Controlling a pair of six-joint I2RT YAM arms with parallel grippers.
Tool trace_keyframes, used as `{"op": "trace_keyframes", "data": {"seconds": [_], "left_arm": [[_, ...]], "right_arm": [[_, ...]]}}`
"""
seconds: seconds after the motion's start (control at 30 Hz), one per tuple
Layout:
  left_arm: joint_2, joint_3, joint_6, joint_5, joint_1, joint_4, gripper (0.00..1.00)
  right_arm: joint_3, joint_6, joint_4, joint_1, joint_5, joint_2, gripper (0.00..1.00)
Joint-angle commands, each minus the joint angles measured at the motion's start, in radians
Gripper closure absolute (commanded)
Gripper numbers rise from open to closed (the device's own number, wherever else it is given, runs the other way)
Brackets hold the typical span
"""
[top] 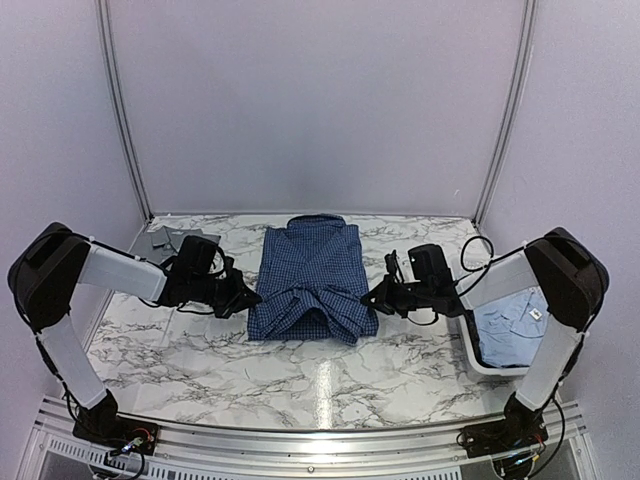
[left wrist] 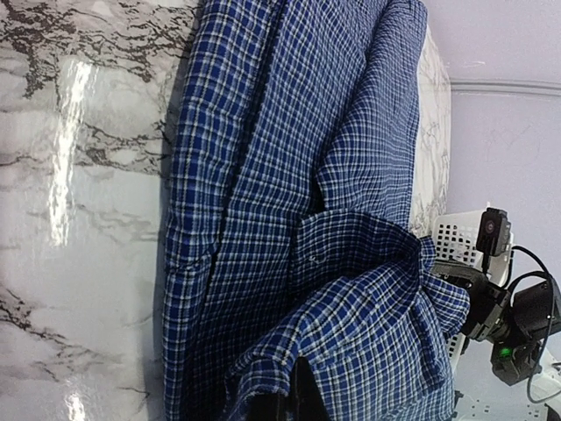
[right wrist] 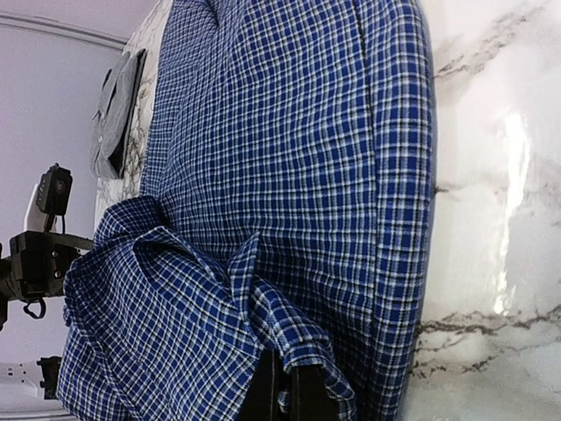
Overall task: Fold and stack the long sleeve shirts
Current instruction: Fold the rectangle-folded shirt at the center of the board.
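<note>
Two pairs of jaws clamp my dark blue checked shirt (top: 312,275) mid-bench (top: 200,350): left jaws at its 8 o'clock edge, right jaws at 4 o'clock. The grey shirt (top: 165,240) lies at 10 o'clock, the light blue shirt (top: 510,322) in a basket (top: 490,368) at 3.

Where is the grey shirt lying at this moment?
In the top view, the grey shirt lies at the far left corner of the table, behind the left hand and to the left of the dark blue checked shirt.

No legible text or labels anywhere.
</note>
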Motion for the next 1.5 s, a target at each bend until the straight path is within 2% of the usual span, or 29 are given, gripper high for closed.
{"op": "trace_keyframes", "data": {"seconds": [0.0, 0.07, 0.2, 0.27, 0.37, 0.53, 0.73, 0.93, 1.07, 1.47], "left_arm": [[0.053, 0.034, 0.036, 0.005, 0.027, 0.001, 1.00], [0.059, 0.043, 0.054, 0.012, 0.040, 0.000, 0.90], [0.037, 0.073, 0.107, 0.023, 0.071, -0.029, 0.53], [0.021, 0.099, 0.146, 0.025, 0.082, -0.061, 0.41], [0.010, 0.175, 0.232, 0.017, 0.086, -0.173, 0.32], [-0.052, 0.191, 0.316, -0.017, 0.085, -0.310, 0.30], [-0.170, 0.103, 0.367, -0.049, 0.041, -0.403, 0.31], [-0.229, -0.012, 0.333, -0.089, -0.066, -0.408, 0.37], [-0.224, -0.040, 0.300, -0.117, -0.135, -0.389, 0.38], [-0.126, -0.019, 0.255, -0.154, -0.187, -0.325, 0.44]], "right_arm": [[0.081, -0.045, -0.037, -0.014, 0.008, 0.049, 1.00], [0.093, -0.045, -0.036, -0.016, 0.002, 0.051, 0.99], [0.101, -0.073, -0.075, -0.015, 0.025, 0.015, 0.79], [0.105, -0.093, -0.106, -0.014, 0.043, -0.008, 0.70], [0.107, -0.120, -0.147, -0.012, 0.062, -0.047, 0.61], [0.116, -0.209, -0.266, 0.024, 0.160, -0.137, 0.50], [0.122, -0.331, -0.415, 0.140, 0.282, -0.204, 0.48], [0.110, -0.372, -0.515, 0.243, 0.400, -0.234, 0.49], [0.080, -0.360, -0.524, 0.291, 0.417, -0.256, 0.48], [0.085, -0.337, -0.532, 0.366, 0.533, -0.222, 0.45]]}}
